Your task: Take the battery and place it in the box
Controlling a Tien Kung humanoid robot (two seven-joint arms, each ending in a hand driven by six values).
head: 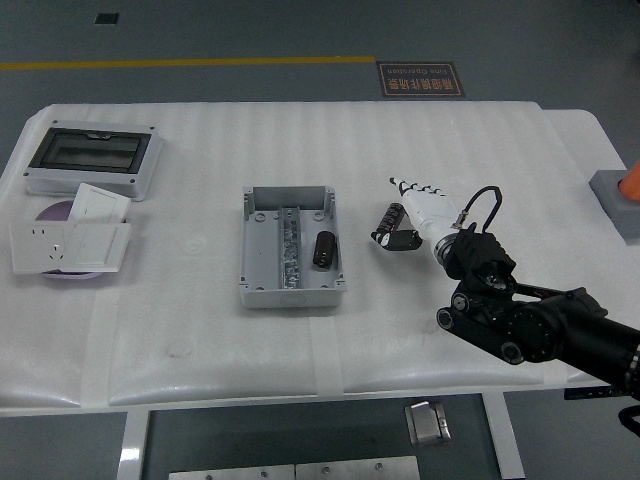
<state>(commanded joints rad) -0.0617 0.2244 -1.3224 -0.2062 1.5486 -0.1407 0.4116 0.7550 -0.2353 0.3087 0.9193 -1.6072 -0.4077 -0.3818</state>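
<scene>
Although the battery (389,219) is small, we judge it dense and quite heavy for its size, stiff, with a smooth black wrap that can slip between hard fingers. It lies on the desk (200,330), just right of the box (262,293), and the right robot hand (418,212) is on it. Its white fingers reach over the cylinder and the thumb comes from below, but the hand is still almost fully open, so we think the grip is not yet closing on the battery. We believe the best place to hold is across the middle of the round body, not at the ends.

Inside the grey box, which is rectangular and looks like hard plastic, one other black battery (323,249) already lies in the right part. We see that the desk has a white covering with fine ribs, which looks soft. At far left stand a grey enclosure (90,160) with dark window and a white socket plate (68,245).
</scene>
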